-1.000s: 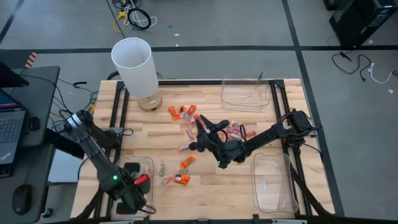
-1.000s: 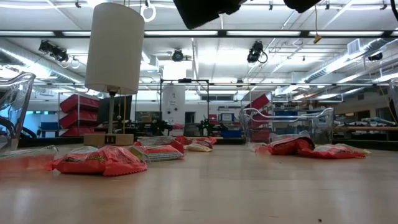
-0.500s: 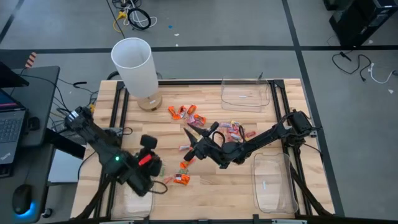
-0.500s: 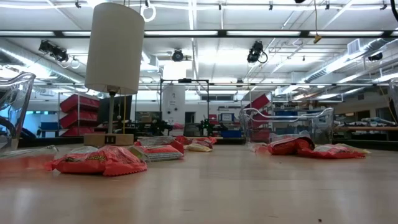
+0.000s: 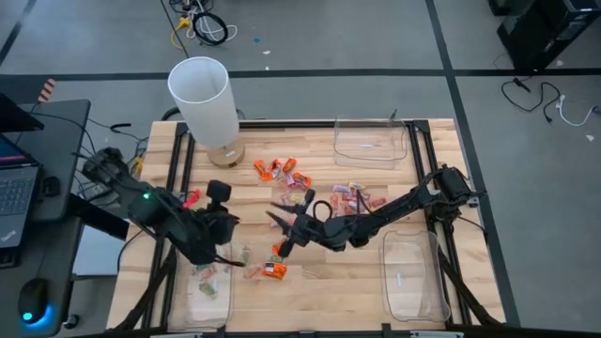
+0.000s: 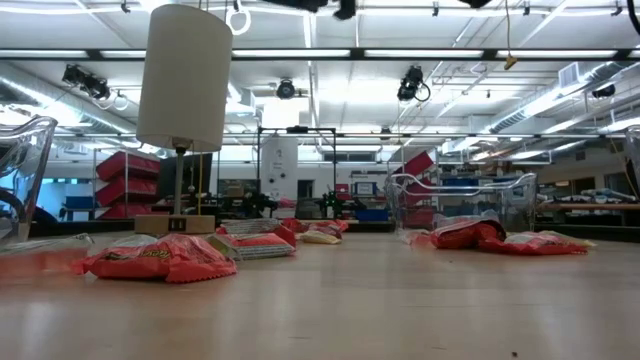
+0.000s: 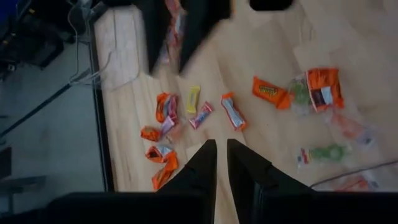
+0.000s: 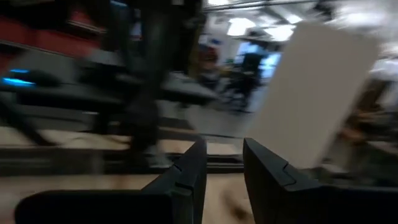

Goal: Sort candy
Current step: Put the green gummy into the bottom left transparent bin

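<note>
Robotics lab or workshop: exposed ceiling strip lights [image 6: 330, 55], red storage bins [image 6: 125, 165] on racking, floor cables [image 5: 202, 23] at 11 o'clock.

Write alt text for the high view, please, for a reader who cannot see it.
Seen from above, two dark arms meet over a wooden table strewn with candy. The left gripper and right gripper hover near its middle. A white lamp and clear trays stand around the edges.

Wooden table [image 5: 319, 286] bearing scattered candy [image 5: 282, 171], lamp [image 5: 223, 150], clear trays [image 5: 371, 141]
</note>
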`<action>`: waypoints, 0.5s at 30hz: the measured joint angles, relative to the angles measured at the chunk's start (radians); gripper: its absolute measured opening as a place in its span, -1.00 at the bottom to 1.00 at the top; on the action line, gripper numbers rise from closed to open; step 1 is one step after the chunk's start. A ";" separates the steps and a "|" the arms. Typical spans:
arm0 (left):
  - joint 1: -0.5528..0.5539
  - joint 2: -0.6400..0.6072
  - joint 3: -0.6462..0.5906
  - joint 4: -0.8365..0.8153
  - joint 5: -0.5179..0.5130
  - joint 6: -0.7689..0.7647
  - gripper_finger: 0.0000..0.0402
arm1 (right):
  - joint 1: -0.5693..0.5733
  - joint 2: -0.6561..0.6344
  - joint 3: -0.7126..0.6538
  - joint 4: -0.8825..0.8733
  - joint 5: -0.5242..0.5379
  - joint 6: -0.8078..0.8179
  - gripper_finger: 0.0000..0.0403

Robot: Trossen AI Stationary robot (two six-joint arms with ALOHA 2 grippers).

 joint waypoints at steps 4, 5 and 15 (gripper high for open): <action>0.001 -0.058 -0.084 0.102 0.006 0.050 -0.79 | -0.044 0.000 0.000 -0.086 -0.210 0.160 -0.55; 0.001 -0.076 -0.118 0.142 0.009 0.067 -0.79 | -0.056 0.000 0.000 -0.103 -0.267 0.197 -0.55; 0.001 -0.268 -0.486 0.475 0.017 0.095 -0.79 | -0.128 0.001 0.000 -0.215 -0.606 0.356 -0.55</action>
